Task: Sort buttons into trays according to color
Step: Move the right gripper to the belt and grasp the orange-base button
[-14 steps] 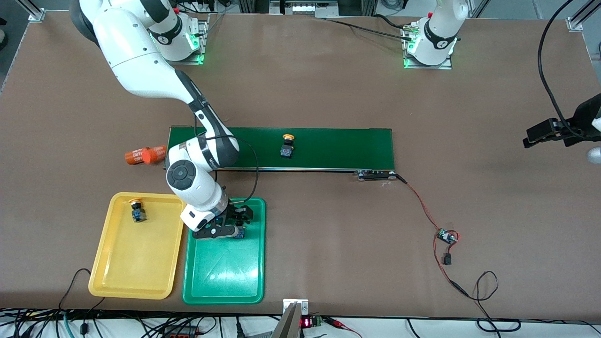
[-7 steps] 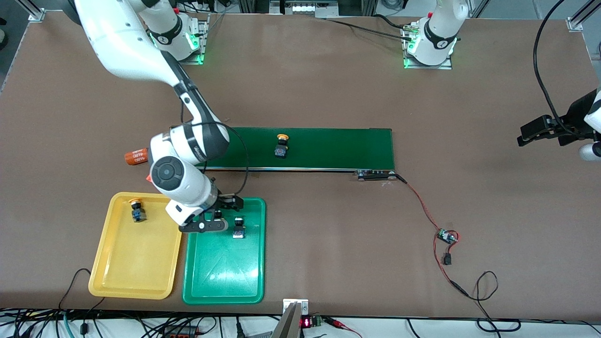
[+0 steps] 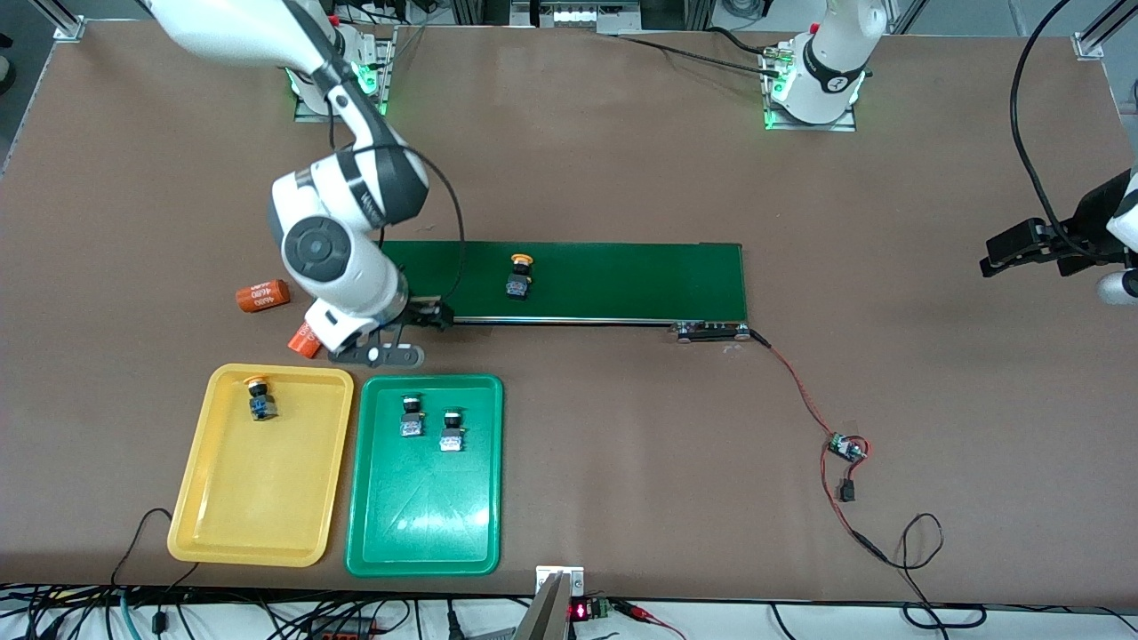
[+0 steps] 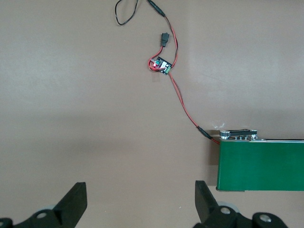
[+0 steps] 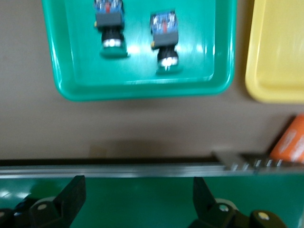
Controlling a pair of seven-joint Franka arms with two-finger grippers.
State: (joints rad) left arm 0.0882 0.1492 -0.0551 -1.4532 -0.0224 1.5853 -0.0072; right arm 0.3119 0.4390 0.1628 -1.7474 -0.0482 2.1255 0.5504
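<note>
My right gripper (image 3: 425, 318) (image 5: 137, 190) hangs open and empty over the edge of the dark-green belt (image 3: 622, 280) that faces the trays. Two black-bodied buttons (image 3: 410, 417) (image 3: 452, 430) lie side by side in the green tray (image 3: 427, 551); the right wrist view shows them (image 5: 110, 26) (image 5: 165, 35) in that tray (image 5: 142, 88). One yellow-capped button (image 3: 259, 397) lies in the yellow tray (image 3: 267, 551). Another yellow-capped button (image 3: 518, 276) sits on the belt. My left gripper (image 3: 1000, 253) (image 4: 140, 194) waits open over bare table at the left arm's end.
Two orange cylinders (image 3: 263, 295) (image 3: 305, 340) lie by the belt's end at the right arm's side. A red wire runs from the belt's roller (image 3: 709, 332) to a small circuit board (image 3: 846, 447) (image 4: 161, 65). Cables hang along the table's front edge.
My right gripper has let go of a button in the green tray, risen and moved over the belt's edge. The yellow-capped button on the belt has drifted toward the right arm's end.
</note>
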